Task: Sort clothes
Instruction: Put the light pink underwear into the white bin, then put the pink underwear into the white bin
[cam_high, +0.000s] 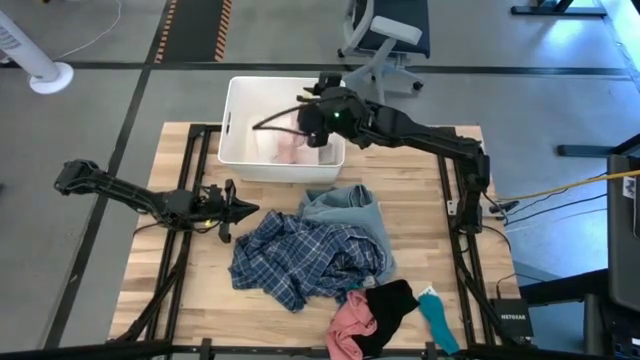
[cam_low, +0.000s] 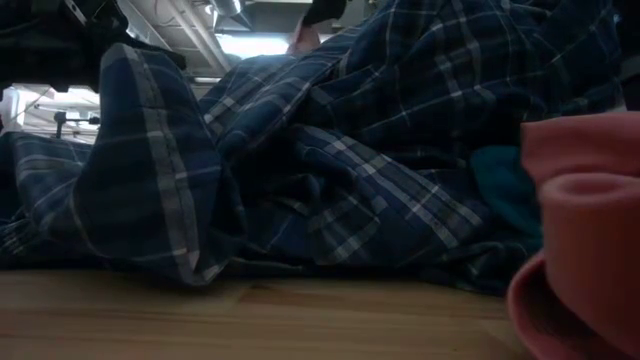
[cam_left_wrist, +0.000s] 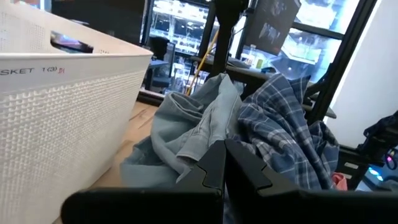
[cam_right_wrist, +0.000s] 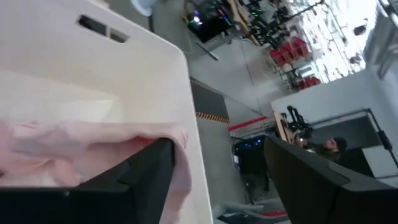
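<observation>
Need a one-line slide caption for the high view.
Right gripper open over the white bin holding a pale pink garment; left gripper shut beside the plaid shirt.

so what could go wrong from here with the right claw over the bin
The right claw is open above the white plastic bin, with the pale pink garment draped against one finger, so it may snag and lift back out. The left claw, shut, sits close to the navy-white plaid shirt and could drag it.

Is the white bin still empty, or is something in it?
Not empty: pale pink fabric lies inside the white bin, with the right gripper open over it.
</observation>
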